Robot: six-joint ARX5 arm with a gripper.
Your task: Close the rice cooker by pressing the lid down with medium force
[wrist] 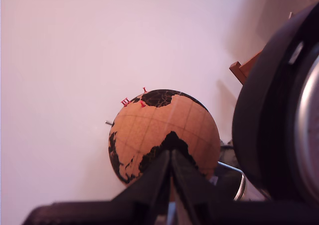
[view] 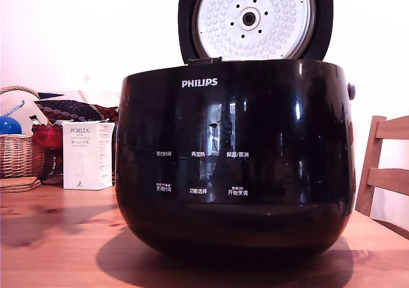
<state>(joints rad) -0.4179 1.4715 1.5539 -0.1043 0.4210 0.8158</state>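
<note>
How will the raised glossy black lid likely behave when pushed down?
The glossy black round lid looks rigid, so it probably swings as one piece. Its shiny shell may let the closed hand slip. The wide black rice cooker seems unlikely to tip.

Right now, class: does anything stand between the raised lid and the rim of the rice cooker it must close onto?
Nothing visible does. The lid stands upright over the rice cooker, and nothing shows across the rim. The pot's inside is hidden.
</note>
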